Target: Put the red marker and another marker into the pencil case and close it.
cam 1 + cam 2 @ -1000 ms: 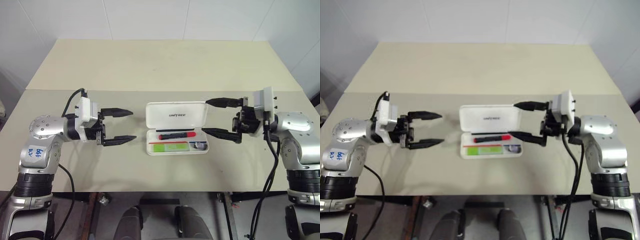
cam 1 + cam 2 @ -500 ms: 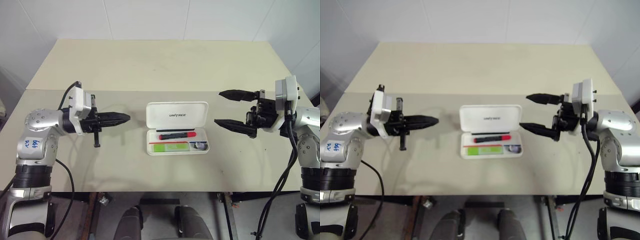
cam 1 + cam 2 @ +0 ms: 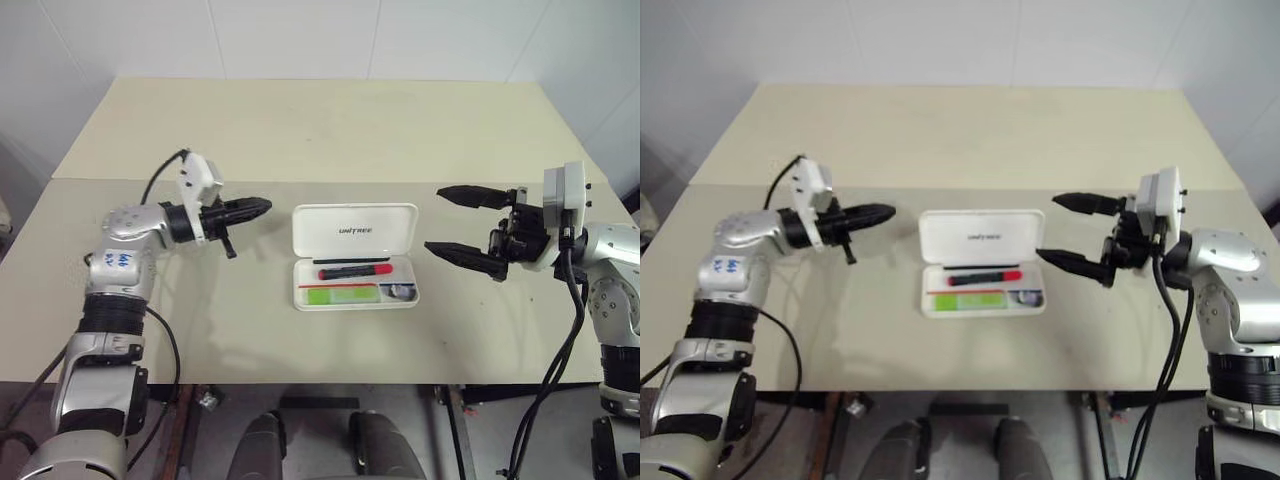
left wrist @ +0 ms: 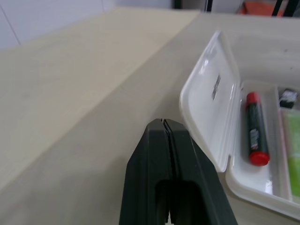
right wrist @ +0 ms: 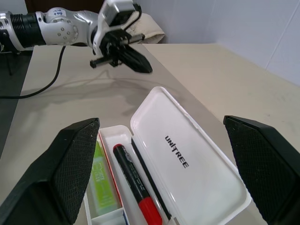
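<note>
The white pencil case (image 3: 354, 231) lies open mid-table with its lid raised toward the back. The red marker (image 3: 353, 270) lies in the tray, and a flat light-green block (image 3: 340, 294) lies in front of it. My left gripper (image 3: 262, 206) is shut and empty. It points level at the lid's left end, a short gap away; in the left wrist view its tips (image 4: 162, 122) sit beside the lid (image 4: 211, 89). My right gripper (image 3: 434, 218) is open and empty, just right of the case. Its fingers (image 5: 70, 164) frame the lid (image 5: 187, 159).
A small dark item (image 3: 398, 291) sits in the right end of the tray. The beige table (image 3: 250, 330) meets a second tabletop (image 3: 320, 130) behind it at a seam. Cables hang from both wrists. The table's front edge runs close below the case.
My left gripper has shut and moved forward and right, toward the lid's left end. My right gripper has drawn back to the right, off the case's end, and has stayed open.
</note>
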`<action>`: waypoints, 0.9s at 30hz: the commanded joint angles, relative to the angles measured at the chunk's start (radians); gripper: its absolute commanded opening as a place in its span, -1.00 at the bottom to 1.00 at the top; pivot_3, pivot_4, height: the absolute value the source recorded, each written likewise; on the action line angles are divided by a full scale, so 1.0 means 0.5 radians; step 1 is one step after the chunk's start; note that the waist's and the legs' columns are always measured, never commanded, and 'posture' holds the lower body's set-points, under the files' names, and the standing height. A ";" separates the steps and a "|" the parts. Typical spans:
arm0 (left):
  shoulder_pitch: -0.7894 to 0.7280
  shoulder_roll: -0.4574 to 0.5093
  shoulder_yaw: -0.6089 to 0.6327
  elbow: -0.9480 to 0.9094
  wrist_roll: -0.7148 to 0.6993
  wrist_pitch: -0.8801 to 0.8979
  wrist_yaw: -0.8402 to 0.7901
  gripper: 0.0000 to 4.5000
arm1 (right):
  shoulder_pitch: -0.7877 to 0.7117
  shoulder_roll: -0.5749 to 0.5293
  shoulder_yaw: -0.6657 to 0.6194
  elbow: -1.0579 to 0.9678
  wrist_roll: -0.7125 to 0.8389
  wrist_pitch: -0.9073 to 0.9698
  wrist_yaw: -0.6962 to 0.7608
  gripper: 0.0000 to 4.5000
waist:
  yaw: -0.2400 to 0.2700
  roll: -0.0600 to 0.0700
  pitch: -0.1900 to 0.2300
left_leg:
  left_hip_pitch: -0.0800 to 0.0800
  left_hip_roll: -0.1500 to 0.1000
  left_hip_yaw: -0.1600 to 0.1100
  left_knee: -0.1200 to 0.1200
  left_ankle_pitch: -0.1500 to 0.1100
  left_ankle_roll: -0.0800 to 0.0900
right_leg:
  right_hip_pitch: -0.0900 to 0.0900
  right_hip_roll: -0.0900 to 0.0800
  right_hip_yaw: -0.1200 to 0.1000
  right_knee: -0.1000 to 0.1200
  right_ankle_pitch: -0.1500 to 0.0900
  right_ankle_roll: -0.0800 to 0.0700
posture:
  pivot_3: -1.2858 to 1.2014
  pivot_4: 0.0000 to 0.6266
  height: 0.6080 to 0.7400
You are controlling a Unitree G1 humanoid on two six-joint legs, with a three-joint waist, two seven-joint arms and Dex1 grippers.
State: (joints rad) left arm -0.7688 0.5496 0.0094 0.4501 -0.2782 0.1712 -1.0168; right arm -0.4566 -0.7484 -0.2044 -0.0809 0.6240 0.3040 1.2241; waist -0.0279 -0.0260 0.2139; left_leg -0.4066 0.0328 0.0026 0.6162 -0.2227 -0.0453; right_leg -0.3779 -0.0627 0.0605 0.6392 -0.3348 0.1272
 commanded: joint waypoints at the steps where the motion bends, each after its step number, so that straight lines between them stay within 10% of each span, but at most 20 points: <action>1: -0.054 -0.041 -0.042 0.021 0.067 -0.062 0.024 -0.98 | 0.021 -0.011 -0.069 -0.098 0.050 -0.009 -0.030 1.00 | -0.001 0.000 0.000 | 0.000 0.000 0.000 0.000 0.000 0.000 | 0.000 0.000 0.000 0.000 0.000 0.000 | 0.03 -0.52 1.00; 27: 0.216 -0.171 -0.258 -0.341 0.034 -0.282 -0.397 -0.98 | 0.108 0.042 -0.033 -0.119 0.061 -0.020 -0.077 1.00 | 0.003 0.000 0.000 | 0.000 0.000 0.000 0.005 0.000 -0.001 | 0.001 0.000 0.001 0.003 0.000 0.000 | 0.03 -0.52 1.00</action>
State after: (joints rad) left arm -0.6611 0.4674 -0.1104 0.3191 -0.2672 0.0248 -1.2159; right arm -0.4094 -0.7313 -0.2044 -0.1134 0.6379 0.3031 1.1872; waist -0.0265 -0.0259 0.2139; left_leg -0.4065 0.0327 0.0023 0.6188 -0.2225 -0.0456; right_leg -0.3774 -0.0629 0.0610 0.6411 -0.3347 0.1274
